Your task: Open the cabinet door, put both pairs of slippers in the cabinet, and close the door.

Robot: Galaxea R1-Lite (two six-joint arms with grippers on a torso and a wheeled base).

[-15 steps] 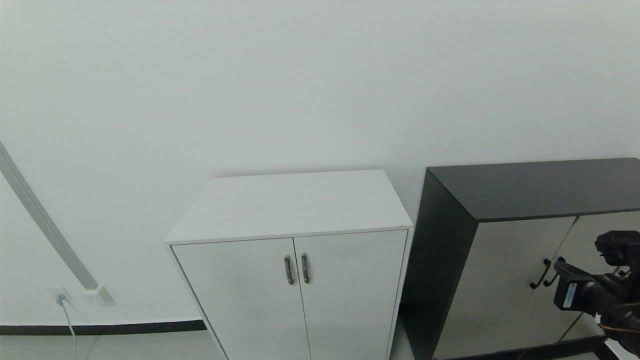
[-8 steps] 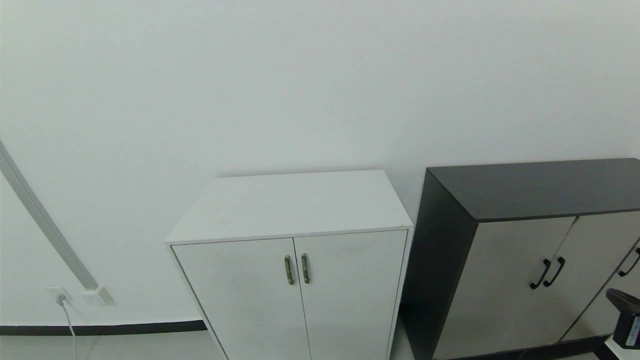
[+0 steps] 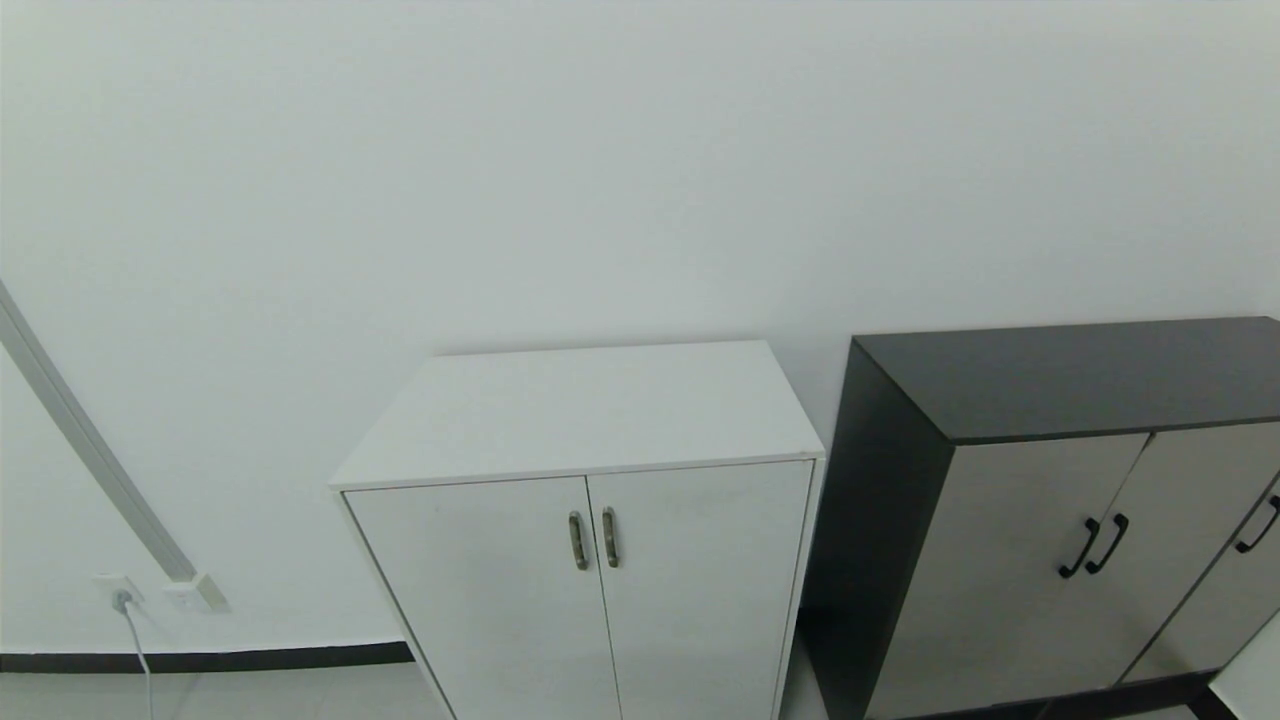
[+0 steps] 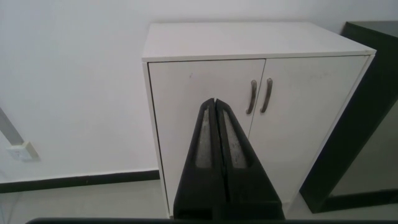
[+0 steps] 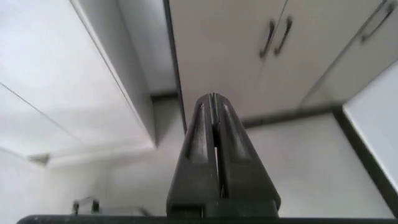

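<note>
The white cabinet (image 3: 580,410) stands against the wall with both doors closed; its two metal handles (image 3: 594,538) meet at the middle. In the left wrist view my left gripper (image 4: 215,102) is shut with nothing in it, held in front of the white cabinet (image 4: 205,81), its tip near the left door and left of the handles (image 4: 260,96). My right gripper (image 5: 214,98) is shut and empty, held high over the floor and facing the foot of the dark cabinet (image 5: 249,56).
A dark cabinet (image 3: 1050,380) with grey doors and black handles (image 3: 1095,545) stands right beside the white one. A wall socket (image 3: 120,592) with a cable and a slanted conduit (image 3: 80,440) are at the left. Open floor (image 5: 298,168) lies before the cabinets.
My right arm, seen one second ago at the head view's lower right in front of the dark cabinet, has moved out of that view. The cabinet doors have stayed closed.
</note>
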